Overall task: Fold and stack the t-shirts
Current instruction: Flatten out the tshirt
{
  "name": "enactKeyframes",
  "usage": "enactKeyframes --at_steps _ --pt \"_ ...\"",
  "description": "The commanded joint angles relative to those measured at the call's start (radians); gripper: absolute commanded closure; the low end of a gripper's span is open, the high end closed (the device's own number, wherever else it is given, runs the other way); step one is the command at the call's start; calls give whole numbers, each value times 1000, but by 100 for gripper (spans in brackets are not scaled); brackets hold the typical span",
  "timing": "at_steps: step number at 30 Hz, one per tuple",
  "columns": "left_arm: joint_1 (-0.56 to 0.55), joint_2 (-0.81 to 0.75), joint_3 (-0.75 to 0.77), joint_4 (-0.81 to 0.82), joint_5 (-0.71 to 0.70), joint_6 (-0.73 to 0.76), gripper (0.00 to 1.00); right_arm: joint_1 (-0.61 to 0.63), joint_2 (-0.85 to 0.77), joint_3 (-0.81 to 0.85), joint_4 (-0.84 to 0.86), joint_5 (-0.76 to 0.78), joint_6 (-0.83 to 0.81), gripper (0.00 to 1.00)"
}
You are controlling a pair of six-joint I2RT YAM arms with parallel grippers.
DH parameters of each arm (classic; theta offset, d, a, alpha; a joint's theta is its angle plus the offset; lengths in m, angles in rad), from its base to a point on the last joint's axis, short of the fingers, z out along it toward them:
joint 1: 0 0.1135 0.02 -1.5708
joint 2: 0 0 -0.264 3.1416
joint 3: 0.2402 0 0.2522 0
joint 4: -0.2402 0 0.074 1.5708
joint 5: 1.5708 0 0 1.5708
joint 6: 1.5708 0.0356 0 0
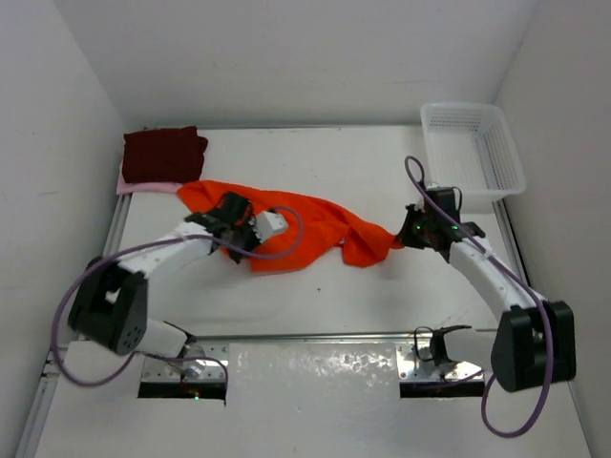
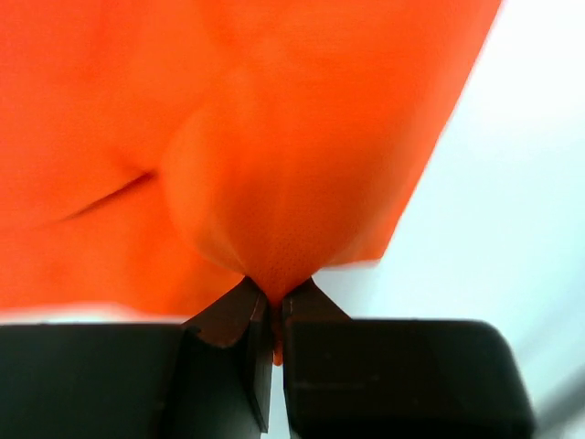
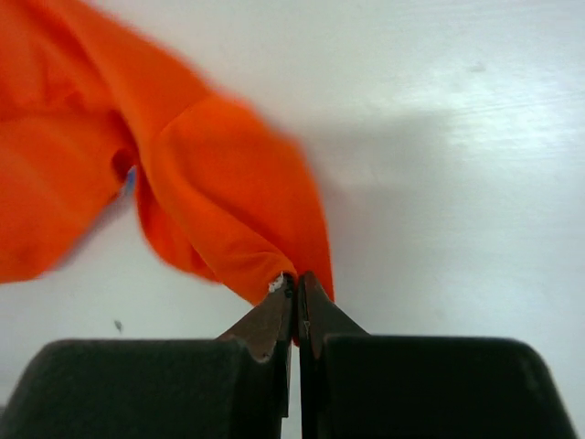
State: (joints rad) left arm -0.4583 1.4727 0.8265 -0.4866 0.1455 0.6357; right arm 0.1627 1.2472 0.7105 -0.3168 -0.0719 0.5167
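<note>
The orange t-shirt lies crumpled in a loose band on the worktop, strung between the two grippers. The left gripper is clenched on a small pinch of it, and the cloth bulges up just ahead of its tips. The right gripper is clenched on a pointed corner at the shirt's other end, with the rest trailing away ahead and to its left. Off to the left gripper's left, close by the orange one, the maroon t-shirt sits folded on the pink t-shirt, of which only an edge shows. The white basket stands off to the right gripper's right, not touching it.

Both holds look thin. A firm pull to spread the shirt could slip the corner out of the right gripper. I cannot tell whether the left pinch catches one layer or several; if several, the shirt would lift bunched rather than flat. Dragging it toward the left gripper's left could also nudge the folded pile.
</note>
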Motion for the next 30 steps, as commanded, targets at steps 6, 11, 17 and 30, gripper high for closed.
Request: enactKeyframes --at_steps 6,11,17,30 --pt "242 -261 327 -684 369 326 100 -52 -282 108 -447 -350 -299 100" --pt "274 72 783 -674 511 200 100 -66 7 478 -192 -491 -158 100" --pt "460 709 2033 -493 516 -336 100 -209 599 1159 -166 -510 169 100" --pt "498 212 1198 -522 511 -27 100 -180 178 643 -215 -373 -63 100"
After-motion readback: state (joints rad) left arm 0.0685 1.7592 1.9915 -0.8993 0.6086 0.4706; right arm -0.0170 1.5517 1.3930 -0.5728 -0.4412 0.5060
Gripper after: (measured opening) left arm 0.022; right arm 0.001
